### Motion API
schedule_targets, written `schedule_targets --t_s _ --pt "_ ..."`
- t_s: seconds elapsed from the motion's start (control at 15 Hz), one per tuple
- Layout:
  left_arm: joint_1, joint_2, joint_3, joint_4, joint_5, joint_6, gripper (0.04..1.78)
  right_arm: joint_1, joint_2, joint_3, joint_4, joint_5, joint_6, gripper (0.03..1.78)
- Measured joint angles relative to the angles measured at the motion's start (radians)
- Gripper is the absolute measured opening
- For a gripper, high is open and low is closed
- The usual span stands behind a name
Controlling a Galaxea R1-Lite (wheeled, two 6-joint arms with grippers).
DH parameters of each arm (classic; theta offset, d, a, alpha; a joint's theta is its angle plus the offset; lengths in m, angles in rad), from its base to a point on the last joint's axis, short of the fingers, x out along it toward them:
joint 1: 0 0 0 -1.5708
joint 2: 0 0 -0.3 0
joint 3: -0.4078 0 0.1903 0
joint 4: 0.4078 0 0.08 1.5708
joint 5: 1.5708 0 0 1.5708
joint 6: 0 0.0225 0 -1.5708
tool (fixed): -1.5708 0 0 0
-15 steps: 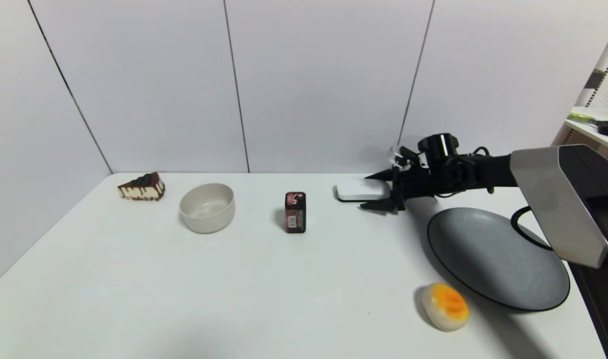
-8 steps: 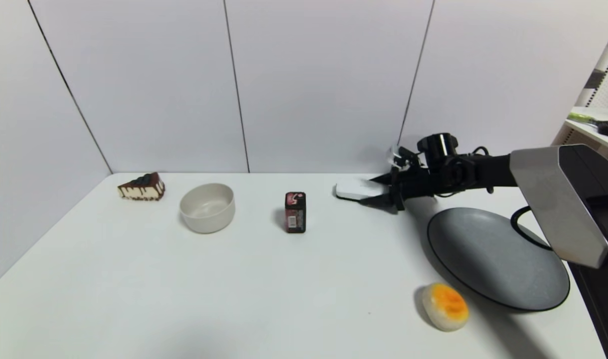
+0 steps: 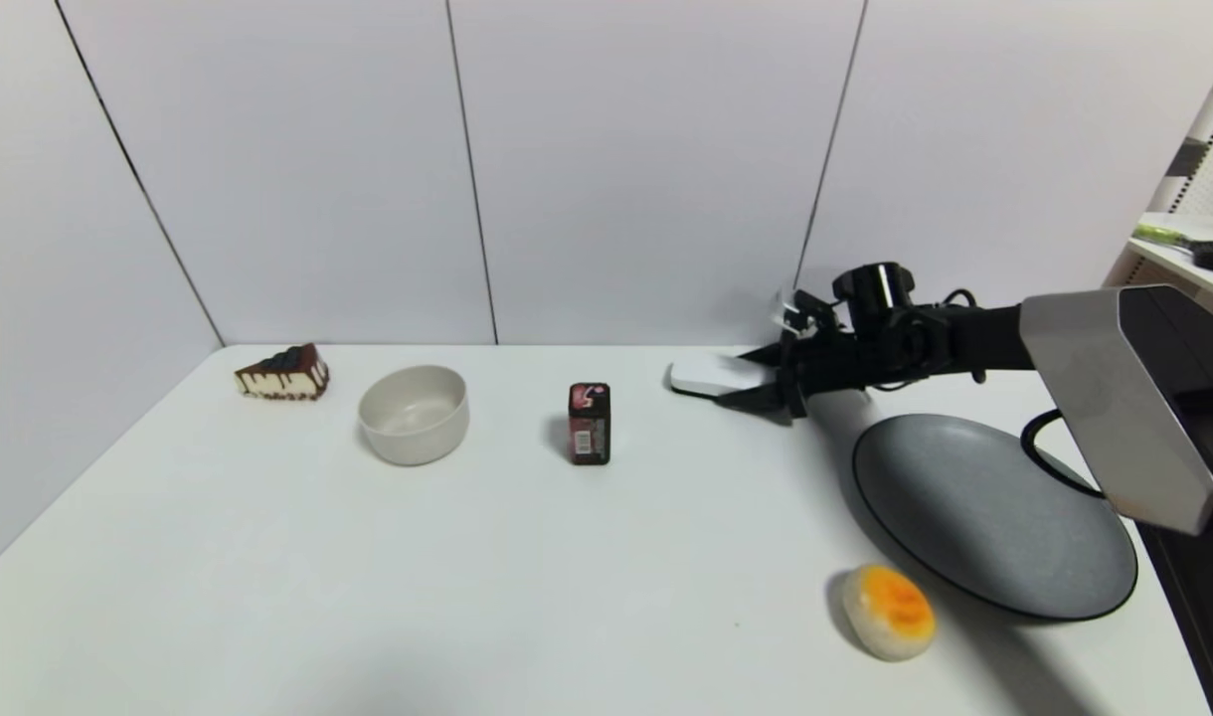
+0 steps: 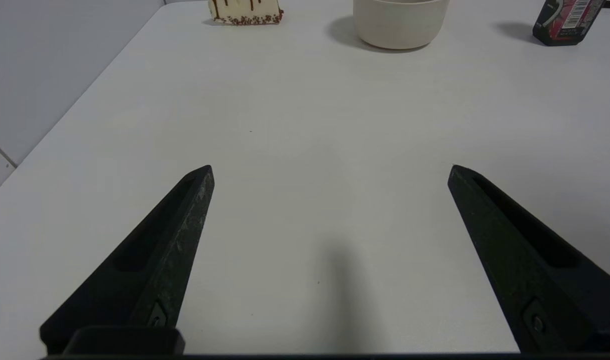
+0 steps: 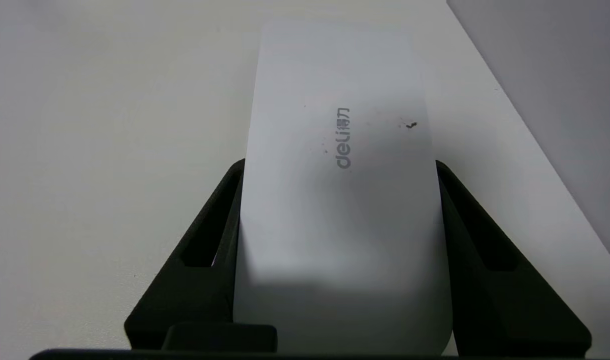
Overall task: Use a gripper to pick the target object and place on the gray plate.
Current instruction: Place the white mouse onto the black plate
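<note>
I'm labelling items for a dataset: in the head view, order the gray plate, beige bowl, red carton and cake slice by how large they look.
1. gray plate, by far the widest, though it also sits nearer the camera.
2. beige bowl.
3. and 4. cake slice and red carton: too alike to rank; the slice is wider, the carton taller.

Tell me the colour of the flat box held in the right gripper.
White, with grey "deli" lettering on top; the flat box shows best in the right wrist view.

White table [image 3: 467, 557] — cake slice [image 3: 282, 373], bowl [image 3: 413, 414], red carton [image 3: 589, 424], gray plate [image 3: 994, 517], bun [image 3: 888, 611].
</note>
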Motion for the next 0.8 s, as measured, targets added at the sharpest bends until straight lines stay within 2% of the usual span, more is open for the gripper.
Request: schedule_targets --t_s 0.33,0.8 --pt "0.0 0.0 0.0 0.0 0.0 0.0 1.69 -0.015 -0.099 0.011 0.179 0.002 0.0 1.08" --pt "0.0 0.0 0.0 0.0 0.0 0.0 1.69 -0.071 -0.256 0.115 0.187 0.007 0.01 1.08"
